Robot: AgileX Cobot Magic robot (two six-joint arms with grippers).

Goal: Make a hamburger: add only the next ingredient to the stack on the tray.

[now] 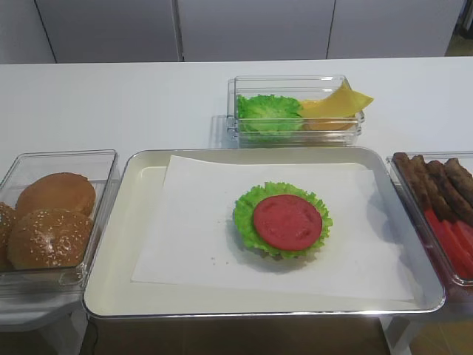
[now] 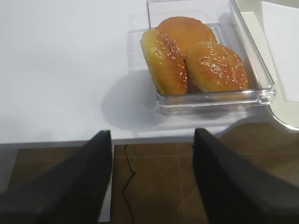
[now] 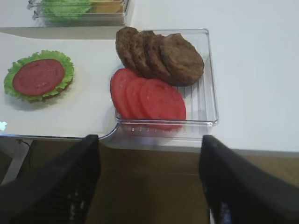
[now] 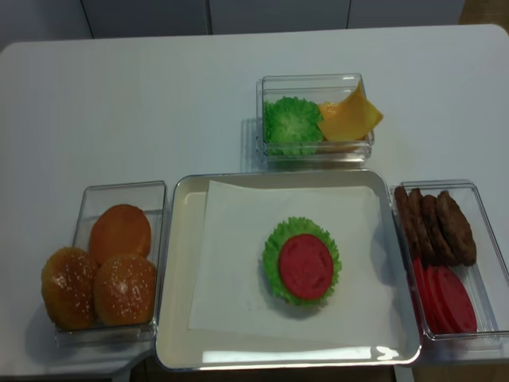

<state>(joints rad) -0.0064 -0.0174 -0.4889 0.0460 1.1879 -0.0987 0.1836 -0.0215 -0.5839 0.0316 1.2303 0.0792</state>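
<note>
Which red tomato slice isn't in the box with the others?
The flat round red tomato slice on the ruffled green lettuce leaf, on the silver tray. The other slices overlap in the clear plastic box beside brown patties.

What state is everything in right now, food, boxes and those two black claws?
Tomato slice: lying flat on the stack.
Stack: lettuce over bun, on the tray.
Tray: paper-lined.
Bun box: three buns inside.
Right gripper: open, empty.
Left gripper: open, empty.
</note>
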